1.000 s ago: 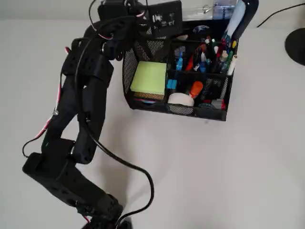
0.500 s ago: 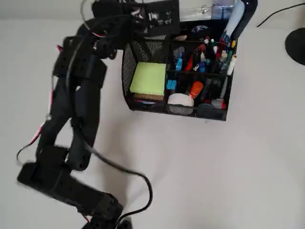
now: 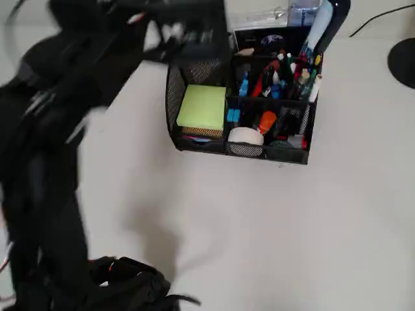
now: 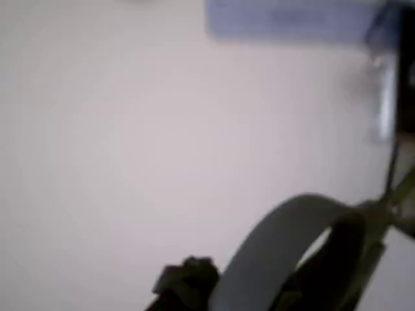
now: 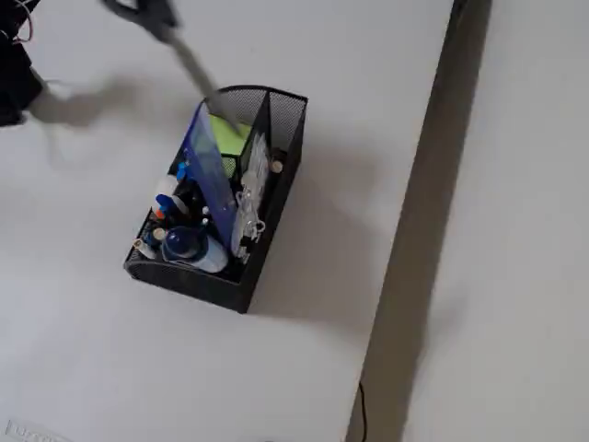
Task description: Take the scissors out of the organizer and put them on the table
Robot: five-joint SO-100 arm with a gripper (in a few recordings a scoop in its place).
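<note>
The scissors point(image 5: 177, 48) hang tilted in the air in the fixed view, dark grey handles up at the top left, and the silver blade tip is just over the organizer's point(image 5: 285, 120) back rim. Up close in the wrist view, a grey loop handle of the scissors point(image 4: 275, 249) sits between black finger parts, with the blade blurred to the right. Seen from overhead, my gripper point(image 3: 185, 29) is a black blur above the back left corner of the organizer point(image 3: 174, 97), shut on the scissors. Around it lies the off-white table point(image 3: 272, 227).
The organizer holds a yellow-green sticky-note pad point(image 3: 202, 107), a white tape roll point(image 3: 246, 135), pens and markers point(image 3: 285, 71) and a blue sheet point(image 5: 213, 166). A black round object point(image 3: 403, 61) sits at the right edge. A dark gap point(image 5: 419, 212) marks the table's edge.
The arm has swung left and risen toward the overhead camera, now heavily blurred. The gripper has shifted left along the organizer's back.
</note>
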